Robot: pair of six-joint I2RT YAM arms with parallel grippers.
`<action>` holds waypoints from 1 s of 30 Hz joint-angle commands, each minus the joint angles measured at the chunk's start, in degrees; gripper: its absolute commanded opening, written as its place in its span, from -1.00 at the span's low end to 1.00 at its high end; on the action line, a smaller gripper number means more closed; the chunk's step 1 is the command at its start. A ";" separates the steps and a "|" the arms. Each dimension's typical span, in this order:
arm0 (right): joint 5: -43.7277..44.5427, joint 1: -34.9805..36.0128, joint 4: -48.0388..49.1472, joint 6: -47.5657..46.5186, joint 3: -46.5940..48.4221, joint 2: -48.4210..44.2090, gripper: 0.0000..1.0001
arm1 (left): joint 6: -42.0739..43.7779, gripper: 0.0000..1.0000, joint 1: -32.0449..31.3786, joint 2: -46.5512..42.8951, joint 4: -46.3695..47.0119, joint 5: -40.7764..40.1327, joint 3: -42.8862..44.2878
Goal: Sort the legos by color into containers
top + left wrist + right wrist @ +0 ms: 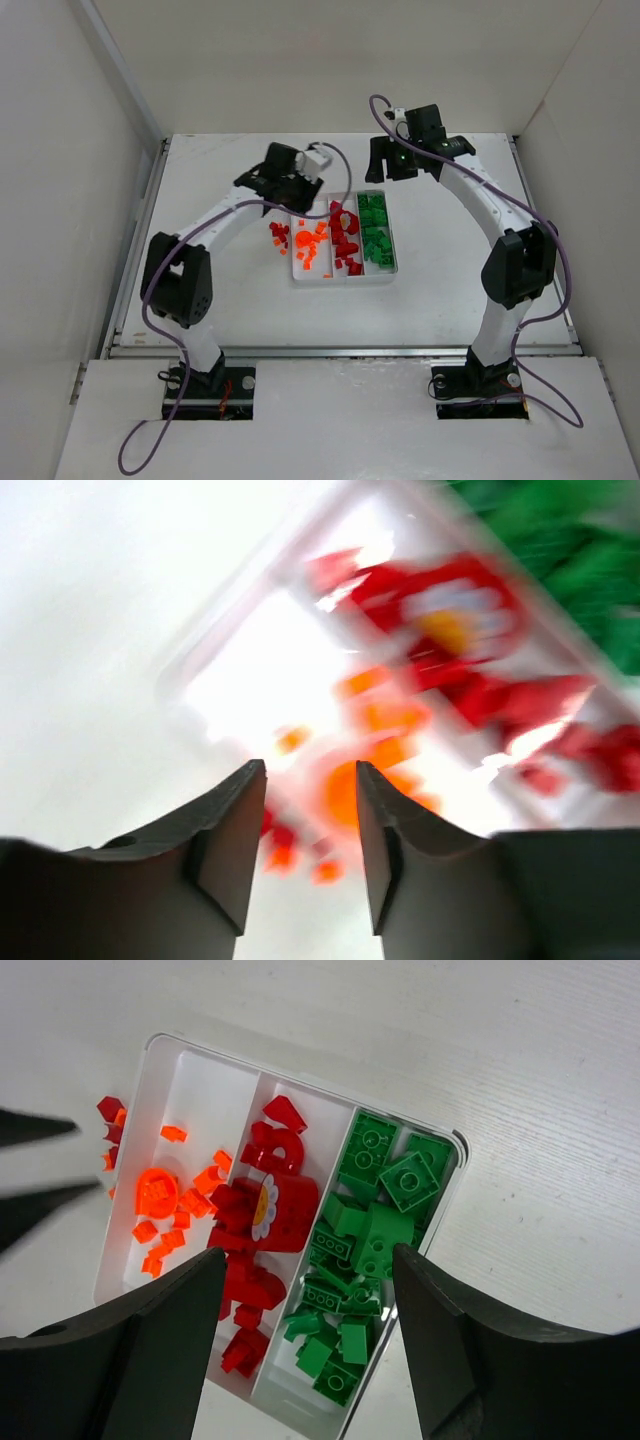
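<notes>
The tray (205,1085) holds orange bits (185,1205), red bricks (290,1210), green bricks (375,1225) separately; my left jaws gape slightly, right jaws wide, both empty.

The white tray (341,283) holds green legos (375,232) in its right compartment, red legos (346,240) in the middle and orange legos (308,246) in the left, with loose pieces (277,233), red and orange, just left of it.
</notes>
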 commanded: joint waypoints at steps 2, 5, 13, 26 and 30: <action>-2.02 0.13 2.75 -0.30 0.11 -2.31 0.46 | -2.38 -0.28 8.94 -6.66 1.27 -6.60 -6.66; -2.02 0.13 2.75 -0.30 0.64 -2.30 0.46 | -1.67 -0.28 11.24 -5.61 1.98 -8.11 -10.97; -2.02 0.13 2.22 -0.30 3.01 -0.72 0.46 | -3.51 -0.03 13.08 3.78 3.30 -9.25 -9.59; -0.35 0.13 0.99 -0.30 4.77 -0.11 0.48 | -4.66 -0.03 14.23 9.51 2.77 -7.67 -5.27; -0.35 0.13 0.99 0.22 5.30 0.42 0.48 | -4.14 -0.08 14.23 10.74 2.25 -7.14 -4.57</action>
